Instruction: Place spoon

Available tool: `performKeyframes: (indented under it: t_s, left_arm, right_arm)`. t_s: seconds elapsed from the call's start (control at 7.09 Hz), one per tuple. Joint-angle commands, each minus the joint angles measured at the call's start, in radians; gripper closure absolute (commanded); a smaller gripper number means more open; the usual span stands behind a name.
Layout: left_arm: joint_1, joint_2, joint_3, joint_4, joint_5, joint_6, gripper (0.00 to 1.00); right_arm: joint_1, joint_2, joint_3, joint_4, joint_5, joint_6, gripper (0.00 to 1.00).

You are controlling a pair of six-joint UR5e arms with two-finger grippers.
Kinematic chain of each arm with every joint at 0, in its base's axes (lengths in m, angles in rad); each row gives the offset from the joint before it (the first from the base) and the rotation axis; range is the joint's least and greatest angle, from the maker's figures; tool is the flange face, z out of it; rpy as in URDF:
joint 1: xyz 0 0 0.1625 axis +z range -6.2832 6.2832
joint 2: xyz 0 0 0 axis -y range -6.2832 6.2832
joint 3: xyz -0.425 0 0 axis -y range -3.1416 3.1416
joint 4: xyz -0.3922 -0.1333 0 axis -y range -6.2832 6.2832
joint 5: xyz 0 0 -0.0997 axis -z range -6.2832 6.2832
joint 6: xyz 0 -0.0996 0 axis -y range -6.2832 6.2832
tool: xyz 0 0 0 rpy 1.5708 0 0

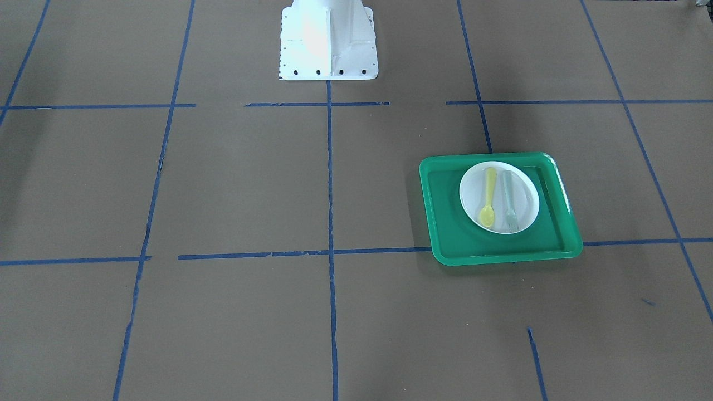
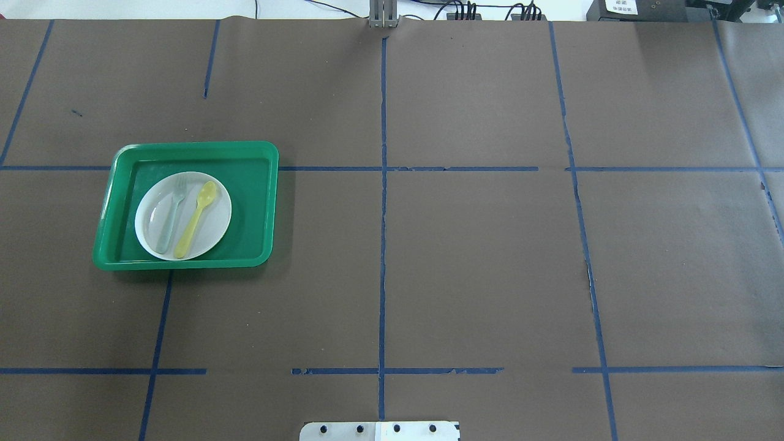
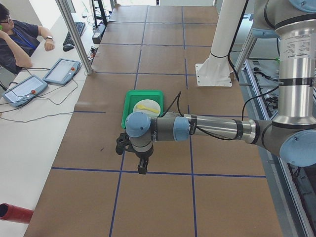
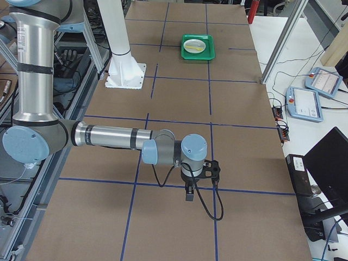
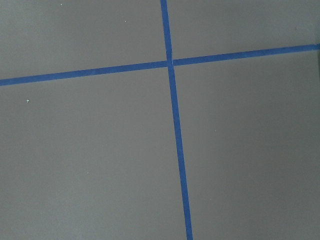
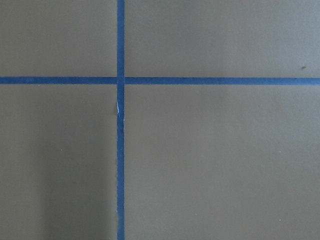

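Note:
The small yellow spoon (image 1: 488, 196) lies on a white plate (image 1: 526, 192) next to a pale grey-green fork (image 1: 509, 199). The plate sits in a green tray (image 1: 501, 252). In the overhead view the spoon (image 2: 196, 218), fork (image 2: 170, 214), plate (image 2: 217, 229) and tray (image 2: 251, 177) are at the left. My left gripper (image 3: 141, 168) shows only in the exterior left view, hanging over bare table nearer that camera than the tray (image 3: 129, 101); I cannot tell whether it is open or shut. My right gripper (image 4: 188, 193) shows only in the exterior right view, far from the tray (image 4: 198, 55); I cannot tell its state either.
The table is covered in brown paper with a blue tape grid (image 2: 383, 245). The white robot base (image 1: 328, 42) stands at the table's middle edge. Both wrist views show only paper and tape lines. An operator (image 3: 17, 39) sits at a side desk with tablets.

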Motion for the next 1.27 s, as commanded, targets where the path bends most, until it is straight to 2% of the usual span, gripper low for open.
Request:
performKeyframes:
  t_s: [0.0,0.28,0.42,0.56,0.71,0.99,1.13]
  left_arm:
    - [0.000,0.000,-0.004,0.000,0.001,0.002,0.00]
    - [0.001,-0.004,-0.019,-0.009,-0.005,0.005,0.00]
    - [0.012,-0.029,-0.021,-0.126,-0.016,0.006,0.00]
    - [0.079,-0.027,-0.012,-0.228,-0.042,-0.005,0.00]
    - [0.156,-0.043,-0.024,-0.241,-0.053,-0.065,0.00]
    - [0.301,-0.110,-0.025,-0.400,-0.035,-0.267,0.00]
    - [0.369,-0.154,-0.025,-0.475,0.007,-0.428,0.00]
  right_arm:
    - [0.000,0.000,0.000,0.000,0.000,0.000,0.00]
    - [0.000,-0.001,0.000,0.001,0.000,0.000,0.00]
    - [0.000,-0.001,0.000,0.000,0.000,0.000,0.00]
    - [0.000,0.000,0.000,0.001,0.000,0.000,0.00]
    - [0.000,0.000,0.000,0.001,0.000,0.000,0.00]
    - [0.000,0.000,0.000,0.001,0.000,0.000,0.00]
    - [0.000,-0.001,0.000,0.001,-0.002,0.000,0.00]
